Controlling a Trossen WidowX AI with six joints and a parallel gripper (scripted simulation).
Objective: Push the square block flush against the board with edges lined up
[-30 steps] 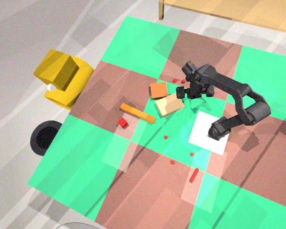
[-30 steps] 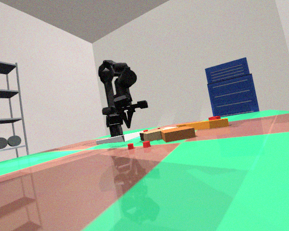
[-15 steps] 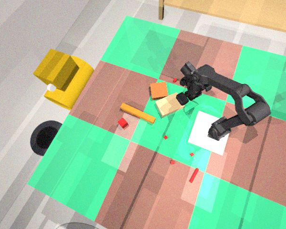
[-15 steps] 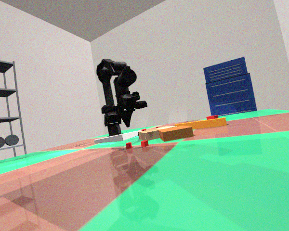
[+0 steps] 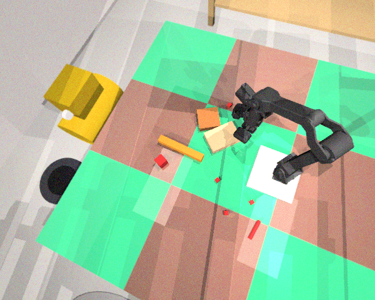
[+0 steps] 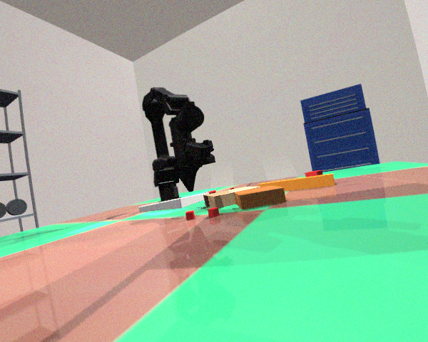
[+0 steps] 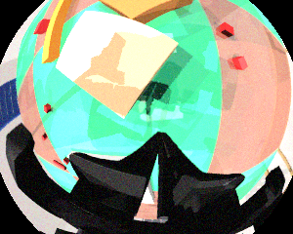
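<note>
The checkered table top (image 5: 194, 252) of green and brown panels carries everything described here; places are given relative to the tan square block (image 5: 220, 137).

My arm (image 5: 305, 117) rises from a white base plate (image 5: 262, 161) that lies to the right of the square block in the top view and bends back toward it.

The yellow machine (image 5: 84, 103) stands well off the table, far to the left of the block.

The square block lies flat near the table's middle. An orange block (image 5: 208, 118) sits just beyond its upper-left side; the two appear to touch at a corner, but their edges do not run even.

The orange board (image 5: 180, 147) lies to the left of the square block, near it but apart, with a strip of table showing between them.

My claw (image 5: 243, 134) is clenched on nothing, fingers pressed together. It points downward just beside the block's right edge; I cannot tell whether it touches.

A red cube (image 5: 161, 160) sits below the board's left end.
</note>
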